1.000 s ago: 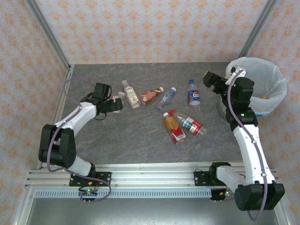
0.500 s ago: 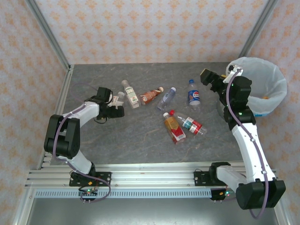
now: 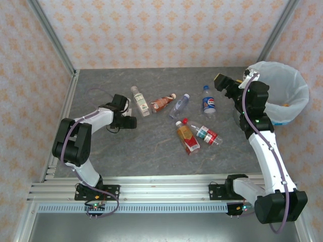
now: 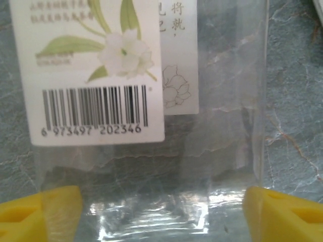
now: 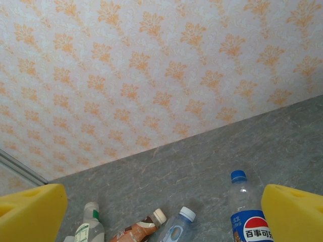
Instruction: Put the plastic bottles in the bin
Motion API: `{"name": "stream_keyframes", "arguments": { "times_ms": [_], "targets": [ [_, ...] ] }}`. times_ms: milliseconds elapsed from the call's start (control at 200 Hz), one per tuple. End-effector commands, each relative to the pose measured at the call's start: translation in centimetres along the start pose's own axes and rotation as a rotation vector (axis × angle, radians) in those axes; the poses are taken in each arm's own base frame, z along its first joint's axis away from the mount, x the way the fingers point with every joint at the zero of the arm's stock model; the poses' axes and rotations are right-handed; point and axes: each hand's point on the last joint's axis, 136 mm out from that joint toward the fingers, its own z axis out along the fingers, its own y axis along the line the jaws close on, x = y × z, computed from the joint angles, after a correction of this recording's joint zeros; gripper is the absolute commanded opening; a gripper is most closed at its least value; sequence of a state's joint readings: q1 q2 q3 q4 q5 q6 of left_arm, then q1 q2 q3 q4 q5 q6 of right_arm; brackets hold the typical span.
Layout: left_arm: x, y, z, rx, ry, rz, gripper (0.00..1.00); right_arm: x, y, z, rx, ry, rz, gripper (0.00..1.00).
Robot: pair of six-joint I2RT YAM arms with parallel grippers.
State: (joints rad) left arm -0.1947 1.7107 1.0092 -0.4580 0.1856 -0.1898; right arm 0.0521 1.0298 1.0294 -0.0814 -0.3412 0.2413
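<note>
A clear bottle with a flower label (image 4: 212,151) and a barcode lies on the grey stone-patterned table (image 3: 151,151) at its left side, between the yellow fingertips of the left gripper (image 4: 161,212). The jaws stand at either flank of the bottle, at its edges. Whether they press it cannot be told from the left wrist view.

Six more plastic bottles lie loose on their sides across the middle of the table. They are a white-label bottle (image 3: 141,101), a brown bottle (image 3: 162,104) with a tan cap, a white-capped clear bottle (image 3: 179,106), a Pepsi bottle (image 3: 208,103), an orange-label bottle (image 3: 186,137) with a whitish cap, and a red-label bottle (image 3: 208,135) just beside it.

The bin (image 3: 298,88), lined with a translucent white bag, stands at the table's far right corner. The right gripper (image 3: 223,83) hangs raised just left of the bin, jaws spread wide and holding nothing, facing the orange-patterned back wall (image 5: 151,75).
</note>
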Motion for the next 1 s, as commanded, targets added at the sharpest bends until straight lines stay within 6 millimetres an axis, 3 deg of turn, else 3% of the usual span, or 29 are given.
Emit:
{"name": "stream_keyframes", "arguments": {
  "times_ms": [0, 140, 265, 681, 811, 991],
  "targets": [
    [-0.7, 0.9, -0.3, -0.073, -0.005, 0.005, 0.79, 0.1, 0.4, 0.0, -0.023, -0.006, 0.011, 0.99],
    [-0.7, 0.8, -0.1, -0.091, 0.003, 0.014, 0.77, 1.1, 0.8, 0.2, -0.06, 0.028, 0.008, 0.99],
    [-0.5, 0.8, 0.2, -0.114, 0.024, 0.025, 0.74, 2.4, 2.7, 0.5, -0.151, 0.084, 0.001, 0.99],
    [0.2, 1.0, -0.7, -0.135, -0.009, 0.023, 0.58, 12.0, 11.8, 1.4, -0.4, 0.349, -0.314, 0.99],
    [0.4, 1.2, -1.3, -0.14, -0.03, 0.005, 0.53, 14.6, 12.8, 2.7, -0.389, 0.404, -0.366, 0.99],
    [0.1, 1.5, -2.6, -0.14, -0.099, -0.013, 0.43, 15.8, 13.3, 4.2, -0.346, 0.423, -0.321, 0.99]
  ]
}}
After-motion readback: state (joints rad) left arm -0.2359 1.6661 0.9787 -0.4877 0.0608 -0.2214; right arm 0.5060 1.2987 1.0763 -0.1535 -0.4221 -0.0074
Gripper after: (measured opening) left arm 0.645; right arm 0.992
